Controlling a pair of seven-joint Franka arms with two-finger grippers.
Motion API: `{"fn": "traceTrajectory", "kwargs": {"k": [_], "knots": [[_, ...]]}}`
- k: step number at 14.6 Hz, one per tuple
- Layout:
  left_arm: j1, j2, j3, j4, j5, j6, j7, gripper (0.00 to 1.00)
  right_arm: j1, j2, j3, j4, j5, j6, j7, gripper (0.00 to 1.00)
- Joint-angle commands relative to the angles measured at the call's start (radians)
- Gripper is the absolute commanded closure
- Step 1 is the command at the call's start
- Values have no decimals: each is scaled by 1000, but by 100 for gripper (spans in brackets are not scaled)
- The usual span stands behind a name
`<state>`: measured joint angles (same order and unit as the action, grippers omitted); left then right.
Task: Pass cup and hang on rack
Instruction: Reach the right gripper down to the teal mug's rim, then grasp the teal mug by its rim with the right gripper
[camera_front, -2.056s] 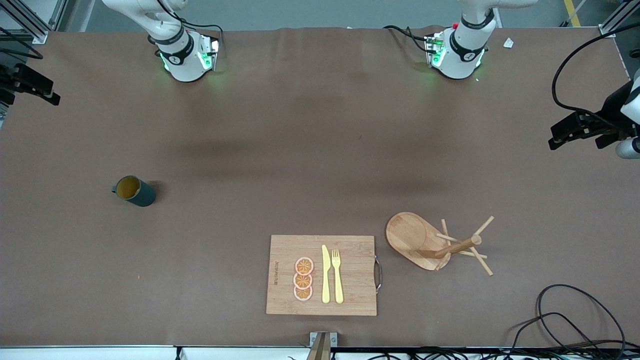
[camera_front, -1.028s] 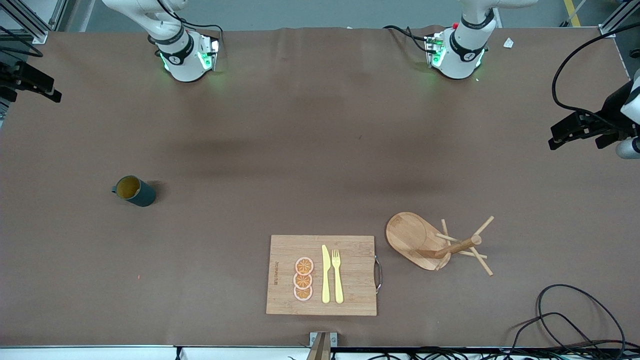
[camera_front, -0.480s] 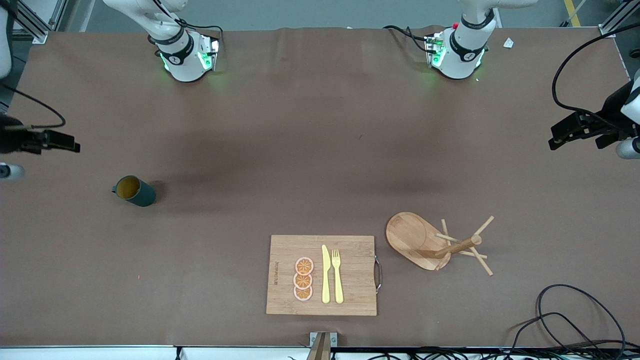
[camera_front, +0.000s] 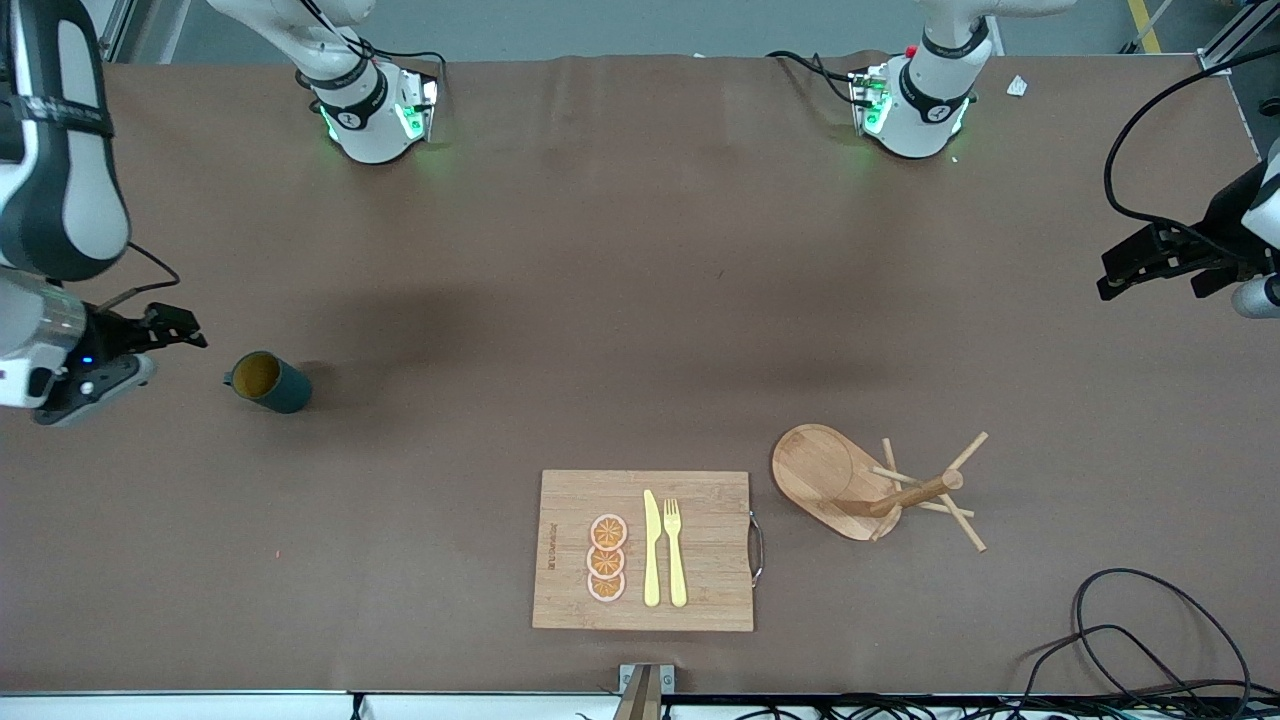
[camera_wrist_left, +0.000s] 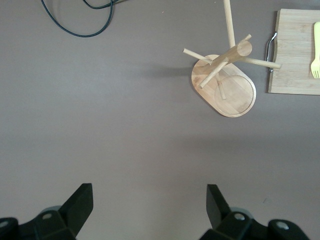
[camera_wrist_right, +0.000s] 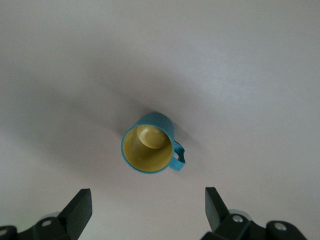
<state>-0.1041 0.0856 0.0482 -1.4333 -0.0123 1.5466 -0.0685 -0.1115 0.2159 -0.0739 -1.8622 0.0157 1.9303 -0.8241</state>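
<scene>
The cup (camera_front: 268, 381) is standing upright on the brown table (camera_front: 560, 300) toward the right arm's end, mouth up and mustard inside showing, its small loop handle (camera_wrist_right: 179, 156) sticking out to one side. In the right wrist view it is sitting ahead of the jaws and roughly centred between them, untouched. The right gripper (camera_front: 165, 328) is hovering just beside the cup with its fingers spread wide and empty — the approach to the pick looks like the step in hand.

To do it well, the arm likely needs to bring the jaws down so the ribbed wall lies squarely between the fingers, with the handle kept out of the pinch and free — the handle is what must later slip over a peg.

The rack (camera_front: 868, 485) is standing well apart, toward the left arm's end, beside the cutting board (camera_front: 645, 550) with its knife and fork. The left gripper (camera_front: 1150, 262) is waiting over the table edge there, jaws released and holding nothing; the rack lies ahead of them.
</scene>
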Motion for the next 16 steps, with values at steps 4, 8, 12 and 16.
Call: {"fn": "traceTrajectory", "kwargs": {"k": [4, 8, 12, 16], "knots": [[0, 11, 2, 22, 14, -3, 18, 0, -13, 74, 16, -97, 10, 205, -306, 0], [0, 11, 2, 24, 14, -2, 18, 0, -13, 105, 16, -181, 21, 386, -395, 3], [0, 11, 2, 22, 14, -2, 18, 0, -14, 132, 16, -204, 21, 424, -405, 17], [0, 11, 2, 24, 14, -2, 18, 0, -28, 135, 16, -247, 21, 476, -405, 61]]}}
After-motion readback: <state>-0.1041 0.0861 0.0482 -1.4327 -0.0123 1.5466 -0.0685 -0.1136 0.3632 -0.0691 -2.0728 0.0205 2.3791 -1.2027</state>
